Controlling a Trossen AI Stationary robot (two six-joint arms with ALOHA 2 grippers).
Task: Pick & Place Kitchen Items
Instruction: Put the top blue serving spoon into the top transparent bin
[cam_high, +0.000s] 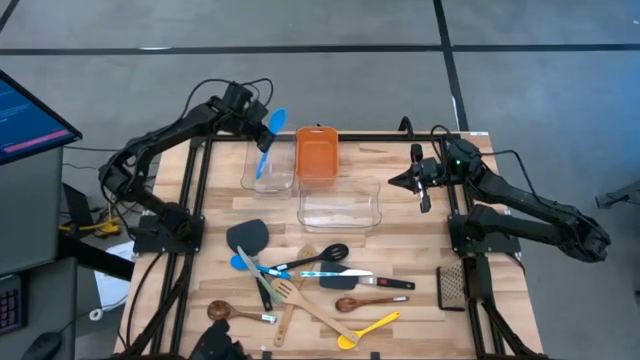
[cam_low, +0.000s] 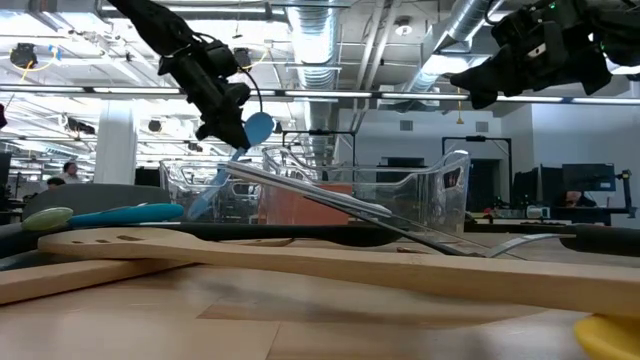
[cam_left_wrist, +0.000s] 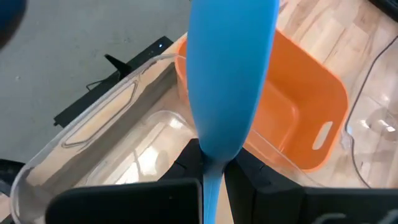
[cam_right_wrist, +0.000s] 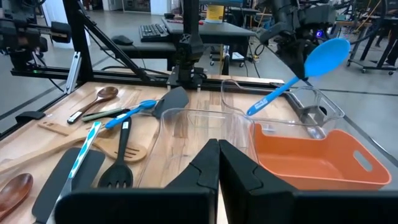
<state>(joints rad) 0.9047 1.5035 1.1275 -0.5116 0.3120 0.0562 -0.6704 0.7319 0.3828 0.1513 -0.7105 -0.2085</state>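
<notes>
The left gripper (cam_high: 262, 128) is raised above the far left part of the table, over the small clear plastic tub (cam_high: 268, 172). Its fingers are pinched on the long blue plastic spoon (cam_high: 270, 140), near the bowl end; the handle hangs down at a slant toward the inside of this tub, and I cannot tell if its tip touches the bottom. In the left wrist view the broad blue bowl (cam_left_wrist: 231, 74) stands up between the two dark fingers.

Just beside the small tub, to its right, stands the orange rectangular plastic bin (cam_high: 316, 155). In front of the bin lies the larger clear plastic tub (cam_high: 340, 205). The three containers stand close together at the far middle of the table.

The right gripper (cam_high: 405, 180) is raised near the right side of the larger tub, with its fingers pressed together and nothing between them.

The table is made of light wooden planks (cam_high: 410, 240) with a black frame at the edges. The near half is crowded with utensils in a loose pile: a black flat turner (cam_high: 248, 236), a black slotted spoon (cam_high: 320, 256), a wooden slotted spatula (cam_high: 286, 300), a brown wooden spoon (cam_high: 228, 311) and a yellow spoon (cam_high: 370, 328) close to the near edge. Between the pile and the tubs is a strip of bare wood.

Around the table the floor is grey. A monitor (cam_high: 30, 115) stands at the left.
</notes>
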